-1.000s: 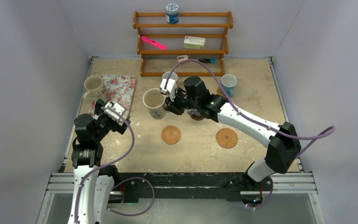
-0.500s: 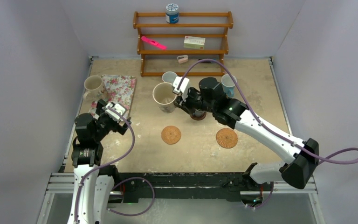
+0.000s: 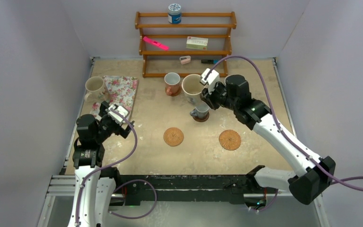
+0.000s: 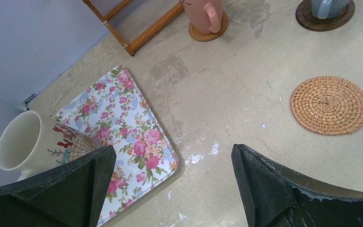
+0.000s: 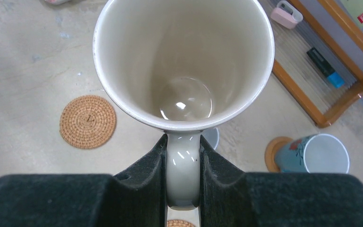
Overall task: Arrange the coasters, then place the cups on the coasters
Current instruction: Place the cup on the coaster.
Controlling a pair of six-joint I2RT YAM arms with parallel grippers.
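Note:
My right gripper (image 3: 207, 88) is shut on the handle (image 5: 183, 175) of a large cream cup (image 3: 192, 88), held upright in the air at the back centre, above and just behind a small grey-blue cup (image 3: 200, 112) on the dark brown coaster. A pinkish cup (image 3: 172, 83) stands on a tan coaster to the left of it. Two bare woven coasters (image 3: 173, 136) (image 3: 229, 140) lie nearer me. In the right wrist view a blue cup (image 5: 312, 153) sits on a tan coaster (image 5: 273, 150). A second cream cup (image 3: 94, 88) stands at the far left. My left gripper (image 3: 118, 118) hangs open, holding nothing.
A floral cloth mat (image 3: 121, 92) lies by the left cream cup, under my left gripper's reach. A wooden shelf rack (image 3: 184, 53) at the back wall holds a blue-and-white canister (image 3: 174, 13), a pink item (image 3: 156, 43) and a small box (image 3: 197, 43).
My right arm has carried the cream cup rightward and toward the back, from left of centre to beside the small grey-blue cup. The left arm has not moved.

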